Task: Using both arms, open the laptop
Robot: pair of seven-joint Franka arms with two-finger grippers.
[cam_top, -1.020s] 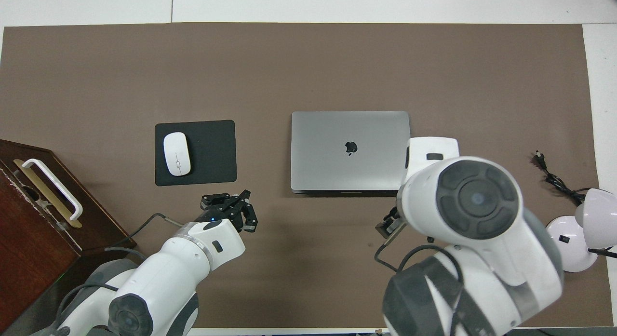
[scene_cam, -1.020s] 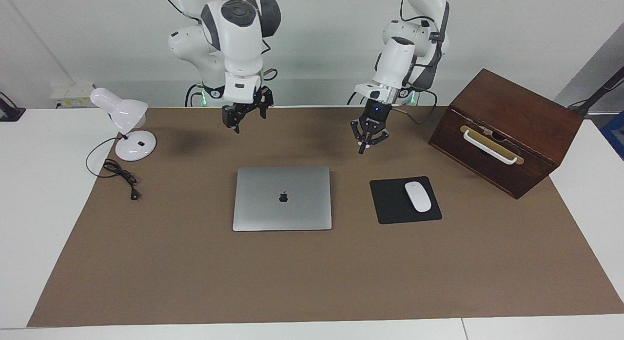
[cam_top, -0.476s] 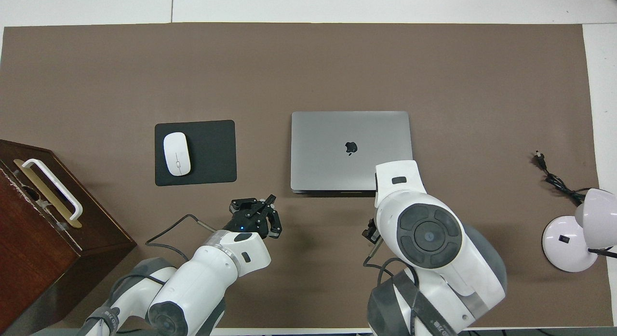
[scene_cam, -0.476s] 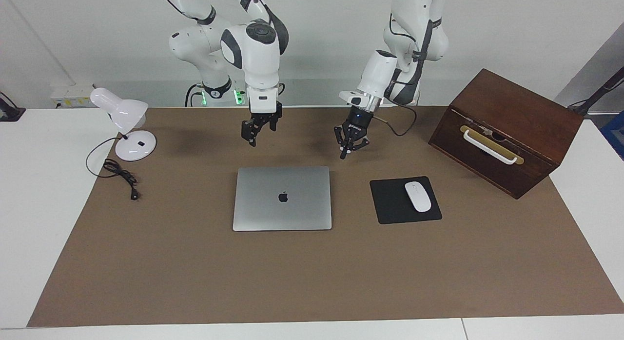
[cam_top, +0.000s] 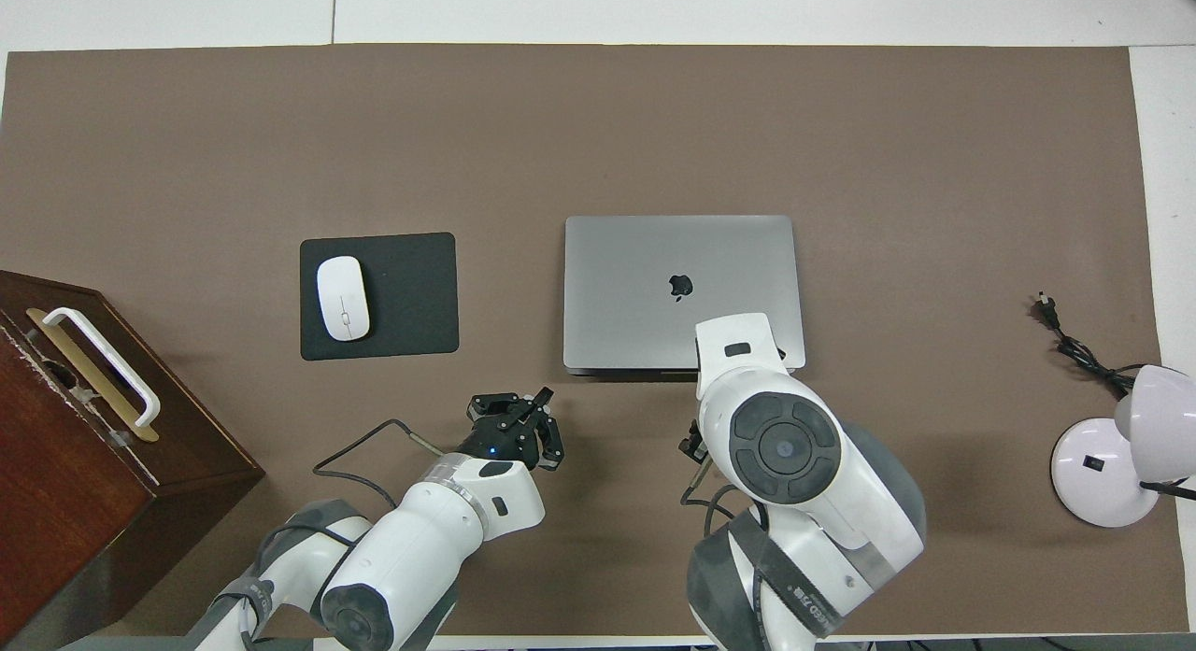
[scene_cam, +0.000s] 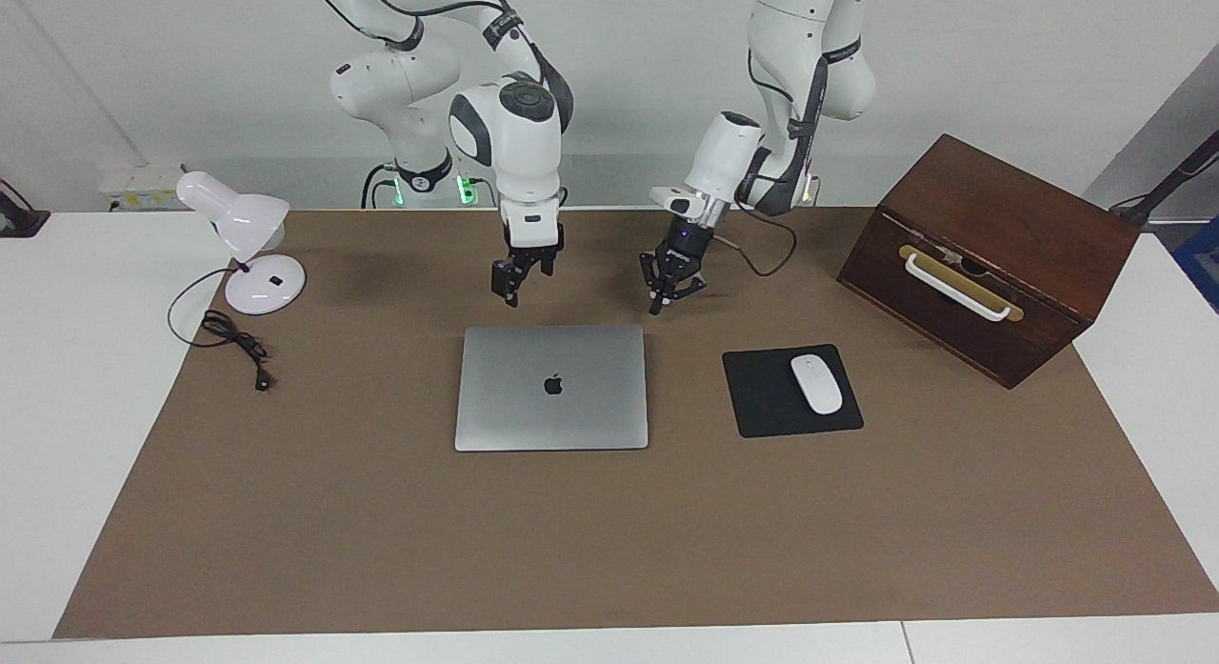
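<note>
closed laptop (scene_cam: pixel 550 387) on brown mat (scene_cam: pixel 609 531); left gripper (scene_cam: pixel 661 291) fingers together, right gripper (scene_cam: pixel 511 281) apart.

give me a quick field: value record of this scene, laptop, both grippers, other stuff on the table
laptop: closed, flat on the brown mat, logo up
left gripper: in the air over the mat near the laptop's robot-side corner toward the mouse pad, touching nothing
right gripper: in the air over the mat by the laptop's robot-side edge, touching nothing
mouse pad: beside the laptop, toward the left arm's end
mouse: on the mouse pad
wooden box: left arm's end
desk lamp: right arm's end
</note>
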